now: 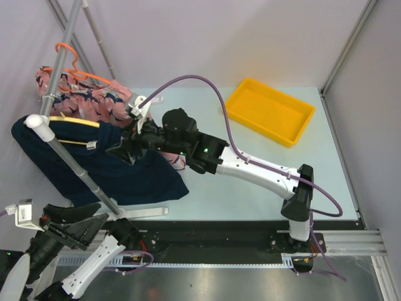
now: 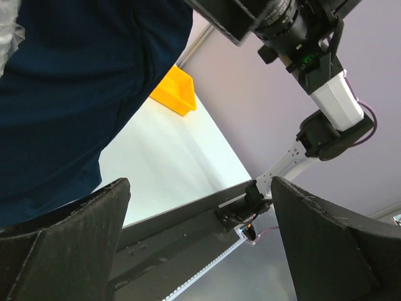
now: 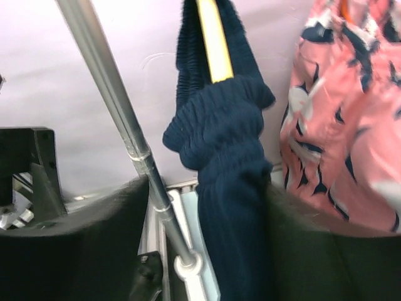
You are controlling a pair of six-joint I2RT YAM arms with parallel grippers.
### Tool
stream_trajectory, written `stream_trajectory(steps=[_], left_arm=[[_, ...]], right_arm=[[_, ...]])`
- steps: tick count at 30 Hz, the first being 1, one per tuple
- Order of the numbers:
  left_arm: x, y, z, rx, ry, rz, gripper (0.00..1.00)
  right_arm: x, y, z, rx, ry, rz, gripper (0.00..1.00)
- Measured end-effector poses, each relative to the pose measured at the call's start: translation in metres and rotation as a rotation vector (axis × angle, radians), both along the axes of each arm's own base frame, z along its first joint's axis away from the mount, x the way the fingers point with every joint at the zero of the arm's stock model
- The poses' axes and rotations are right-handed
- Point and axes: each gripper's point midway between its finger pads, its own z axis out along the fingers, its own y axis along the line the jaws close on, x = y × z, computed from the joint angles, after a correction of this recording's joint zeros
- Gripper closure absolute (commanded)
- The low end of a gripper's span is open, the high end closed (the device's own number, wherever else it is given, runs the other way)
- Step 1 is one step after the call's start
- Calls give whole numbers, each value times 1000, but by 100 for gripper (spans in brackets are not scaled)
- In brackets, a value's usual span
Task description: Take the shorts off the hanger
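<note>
The navy shorts hang on a yellow hanger from the rack pole. The pink shark-print shorts hang behind them on an orange hanger. My right gripper is open at the navy shorts' waistband. In the right wrist view, the navy shorts hang between its jaws, against the right finger, with the pole to their left and the pink shorts to their right. My left gripper is open and empty below the rack; its view shows the navy shorts above.
A yellow tray sits at the back right of the table and also shows in the left wrist view. The rack's white base foot lies near the front edge. A second slanted rack pole stands at the back left.
</note>
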Motion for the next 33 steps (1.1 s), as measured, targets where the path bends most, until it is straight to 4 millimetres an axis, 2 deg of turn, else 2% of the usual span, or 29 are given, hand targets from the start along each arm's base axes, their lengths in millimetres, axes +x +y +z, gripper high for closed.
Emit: stream_trajectory(steps=[4,5,7,10,24,33], left_arm=[[-4,0,1,-5,2,-13,0],[-4,0,1,-6,1,-14,0],[-6,1,2,-9,-3,-15,0],[-8,3,4,-13,-8,-16,0],[-11,-1,4,-16,-2,-44,0],[-12,-12,-1,-1,8,-95,0]], right_arm=[[-2,12,-5,-16,-37,31,63],[-3,13,-6,-21,-43,36,72],[-3,16,-8,-30,-55,48,80],[-3,19,-9,-42,-64,56,100],[-9,8,1,-85,-83,136,100],[3,-5,7,-52,57,157,100]])
